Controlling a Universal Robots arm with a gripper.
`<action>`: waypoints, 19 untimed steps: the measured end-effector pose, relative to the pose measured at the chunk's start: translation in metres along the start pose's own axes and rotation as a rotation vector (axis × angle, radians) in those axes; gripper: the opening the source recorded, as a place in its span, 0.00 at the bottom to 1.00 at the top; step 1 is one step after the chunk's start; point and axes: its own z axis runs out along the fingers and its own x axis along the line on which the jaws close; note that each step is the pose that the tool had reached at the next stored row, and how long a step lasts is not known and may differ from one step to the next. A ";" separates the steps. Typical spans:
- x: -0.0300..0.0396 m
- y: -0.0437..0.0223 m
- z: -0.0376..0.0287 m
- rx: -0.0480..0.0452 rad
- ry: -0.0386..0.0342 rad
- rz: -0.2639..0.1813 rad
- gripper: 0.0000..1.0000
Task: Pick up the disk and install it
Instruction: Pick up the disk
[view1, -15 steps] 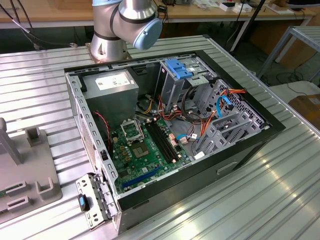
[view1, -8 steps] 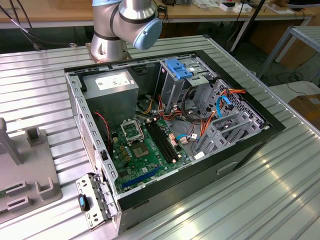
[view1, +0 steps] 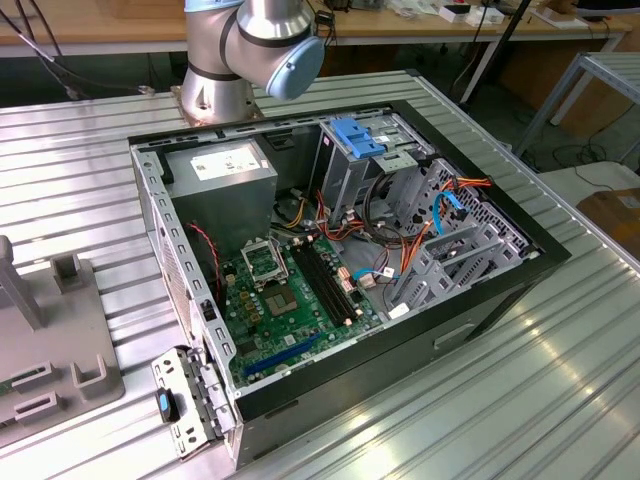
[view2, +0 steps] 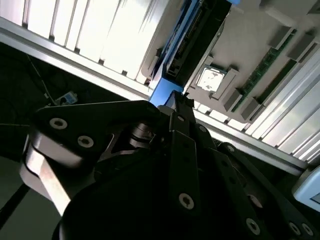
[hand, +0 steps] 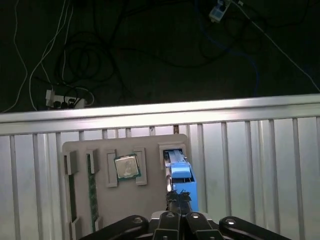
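One arm (view1: 250, 50), one gripper (hand: 179, 201), one disk (hand: 181, 172). In the first wrist view the disk stood on edge in a slot of a single flat grey holder tray (hand: 150, 145), beside one square, metal-topped chip (hand: 126, 166). The gripper sat right at the disk's blue plastic-framed end; whether it was clamped there could not be told. The tray lay on a ribbed metal table (hand: 250, 150), and one open computer case (view1: 500, 290) lay nearby.
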 end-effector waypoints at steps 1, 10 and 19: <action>0.0000 -0.0001 -0.0001 0.0068 -0.0009 -0.019 0.11; -0.0022 0.0002 0.0042 0.0022 -0.0254 -0.018 0.11; -0.0022 0.0002 0.0042 -0.0002 -0.0253 -0.018 0.11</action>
